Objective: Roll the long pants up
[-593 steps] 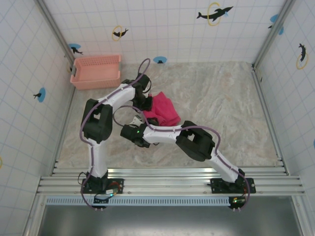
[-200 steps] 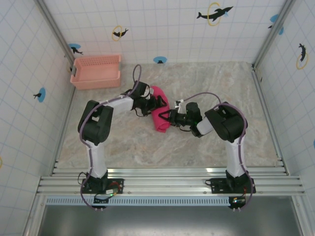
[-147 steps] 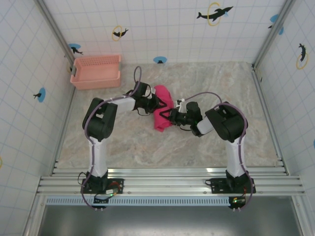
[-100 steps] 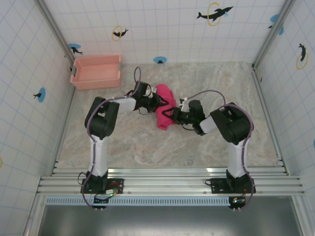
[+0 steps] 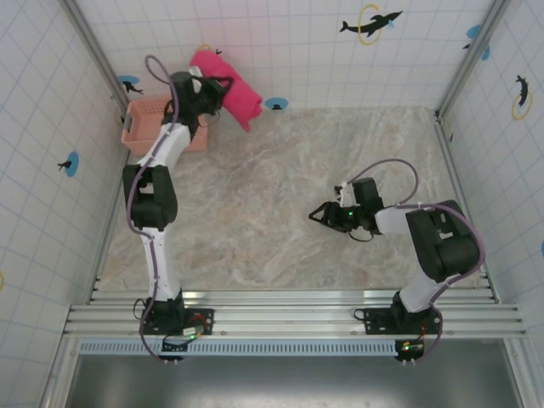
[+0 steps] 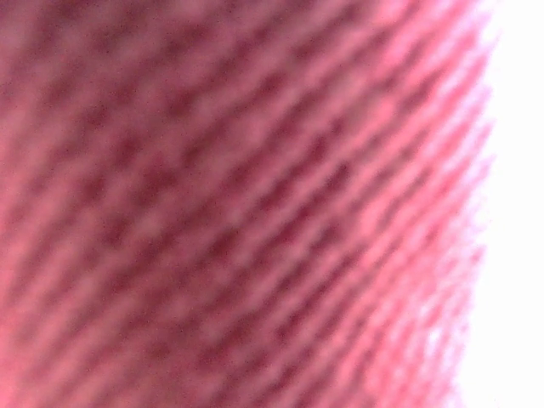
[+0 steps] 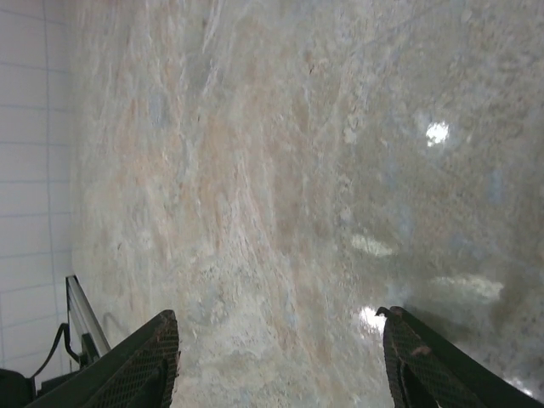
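The long pants [image 5: 235,91] are a tight magenta roll, held up in the air at the back left, in front of the tiled wall. My left gripper [image 5: 212,87] is shut on the roll's middle, with the arm stretched far back over the basket. In the left wrist view blurred magenta cloth [image 6: 255,204] presses right against the camera and hides the fingers. Low over the bare table right of centre, my right gripper [image 5: 320,214] points left. In the right wrist view the right gripper [image 7: 280,361] is open, with nothing between its dark fingers [image 7: 153,357].
A salmon-pink mesh basket [image 5: 143,129] stands in the back left corner, partly behind the left arm and just below the held roll. The marble tabletop [image 5: 280,170] is walled by tiles on three sides. A metal rail [image 5: 280,319] runs along the near edge.
The left arm has swung the rolled pants up from mid-table to the back left, above the basket. The right gripper let go, opened and drew back to the right.
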Controlling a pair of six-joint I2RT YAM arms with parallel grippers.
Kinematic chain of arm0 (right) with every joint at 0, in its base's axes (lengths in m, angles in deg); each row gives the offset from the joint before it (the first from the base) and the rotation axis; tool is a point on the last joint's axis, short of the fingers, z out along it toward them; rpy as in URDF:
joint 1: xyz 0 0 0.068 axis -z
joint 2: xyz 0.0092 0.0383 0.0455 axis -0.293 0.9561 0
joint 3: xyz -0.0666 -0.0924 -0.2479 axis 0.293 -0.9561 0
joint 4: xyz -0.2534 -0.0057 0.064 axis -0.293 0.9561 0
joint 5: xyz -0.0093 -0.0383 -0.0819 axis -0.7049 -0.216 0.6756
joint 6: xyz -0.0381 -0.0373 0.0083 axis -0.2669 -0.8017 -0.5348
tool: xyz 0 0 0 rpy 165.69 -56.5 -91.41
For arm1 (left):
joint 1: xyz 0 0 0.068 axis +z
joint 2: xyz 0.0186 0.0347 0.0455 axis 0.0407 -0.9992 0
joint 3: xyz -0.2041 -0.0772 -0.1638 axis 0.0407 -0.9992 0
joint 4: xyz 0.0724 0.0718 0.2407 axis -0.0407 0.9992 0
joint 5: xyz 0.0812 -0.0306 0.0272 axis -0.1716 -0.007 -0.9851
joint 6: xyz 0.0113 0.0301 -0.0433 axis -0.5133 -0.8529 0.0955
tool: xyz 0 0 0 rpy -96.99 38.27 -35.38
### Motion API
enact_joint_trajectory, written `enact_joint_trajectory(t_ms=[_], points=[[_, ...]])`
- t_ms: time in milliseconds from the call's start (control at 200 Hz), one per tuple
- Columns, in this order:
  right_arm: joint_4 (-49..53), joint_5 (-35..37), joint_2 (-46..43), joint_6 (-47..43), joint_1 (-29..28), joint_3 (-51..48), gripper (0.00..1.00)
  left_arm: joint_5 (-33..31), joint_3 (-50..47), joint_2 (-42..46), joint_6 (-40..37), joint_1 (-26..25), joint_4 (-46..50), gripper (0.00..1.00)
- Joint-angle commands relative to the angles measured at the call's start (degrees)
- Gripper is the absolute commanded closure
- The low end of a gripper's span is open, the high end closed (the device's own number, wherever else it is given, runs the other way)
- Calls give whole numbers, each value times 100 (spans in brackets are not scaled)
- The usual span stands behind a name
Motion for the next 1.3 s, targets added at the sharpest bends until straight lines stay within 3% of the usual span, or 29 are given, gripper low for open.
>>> enact_joint_trajectory(t_ms=[0,150,370,716,796,856,916,981,1071,1211,1291], points=[[486,98,50,-193,34,-289,34,-129,786,-79,311,263,-519,100],[340,11,124,-150,38,-312,34,-177,1207,-441,546,779,-601,100],[345,-61,220,-180,18,-191,35,-353,408,-815,1041,1321,-1589,100],[350,182,22,-141,-102,-267,35,-858,329,-1962,1404,1478,-1935,100],[278,264,-113,-59,-138,-363,35,-1187,124,-1964,1561,1489,-1866,74],[288,330,-202,-44,-153,-400,35,-1247,108,-2005,1804,1497,-1869,45],[333,403,-287,-33,-185,-431,35,-1284,7,-1922,2064,1498,-1992,4],[370,448,-322,-44,-199,-430,35,-1229,-156,-1594,2053,1496,-1655,3],[393,529,-351,-37,-218,-433,35,-1304,-384,-835,1552,1519,-460,3],[328,698,-411,24,-281,-451,35,-2059,366,80,59,1559,2262,3],[271,796,-455,38,-340,-480,35,-2291,759,200,-406,1569,2912,2]])
